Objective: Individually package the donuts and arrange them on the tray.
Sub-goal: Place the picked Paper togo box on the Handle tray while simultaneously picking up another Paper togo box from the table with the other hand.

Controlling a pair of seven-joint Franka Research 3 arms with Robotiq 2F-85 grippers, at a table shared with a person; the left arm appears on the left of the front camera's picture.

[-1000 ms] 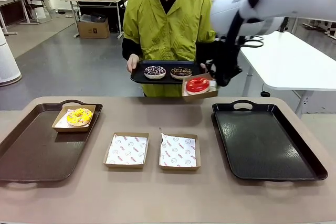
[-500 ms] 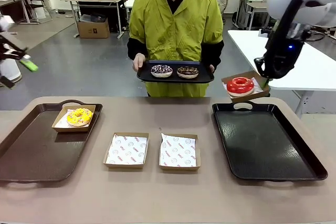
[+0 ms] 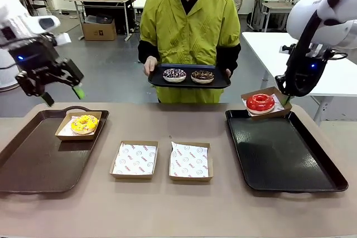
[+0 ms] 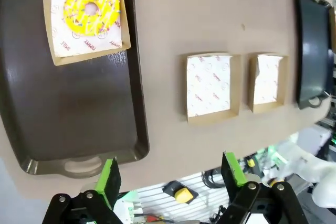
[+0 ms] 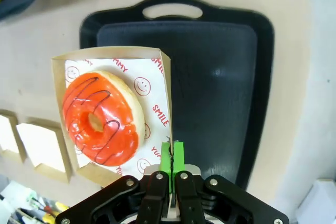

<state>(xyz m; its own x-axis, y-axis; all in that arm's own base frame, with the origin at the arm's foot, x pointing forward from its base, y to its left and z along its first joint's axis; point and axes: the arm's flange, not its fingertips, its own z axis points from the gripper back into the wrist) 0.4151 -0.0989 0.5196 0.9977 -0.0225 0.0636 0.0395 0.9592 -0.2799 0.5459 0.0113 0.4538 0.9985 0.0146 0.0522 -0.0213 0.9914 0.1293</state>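
The donuts lay in three places in the front view. The yellow donut (image 3: 84, 123) sat boxed on the brown tray (image 3: 33, 165). The red donut (image 3: 260, 102) hung in a paper-lined box (image 3: 275, 91) over the far edge of the black tray (image 3: 284, 160). Two chocolate donuts (image 3: 174, 74) waited on the small tray (image 3: 187, 84) the person held. The right gripper (image 3: 286, 97) carried that box from one side, so we judged a tilt could send the red donut sliding out. The left gripper (image 3: 63, 94) hovered spread and empty above the brown tray's far end.

In the left wrist view, the left gripper's (image 4: 170, 170) fingers stood wide apart with nothing between them, high above the yellow donut (image 4: 91, 8) and two empty boxes (image 4: 210, 86). We thought a careless descent might knock the filled box.

In the right wrist view, the right gripper (image 5: 171, 156) was pressed together on one thin wall of the box (image 5: 166, 80). The red donut (image 5: 101, 118) lay off to the side of that pinch. The box hung partly over the black tray's (image 5: 220, 77) rim and partly over the table. Set down there, we feared, it would straddle the rim and tip, or the wall might slip or tear.
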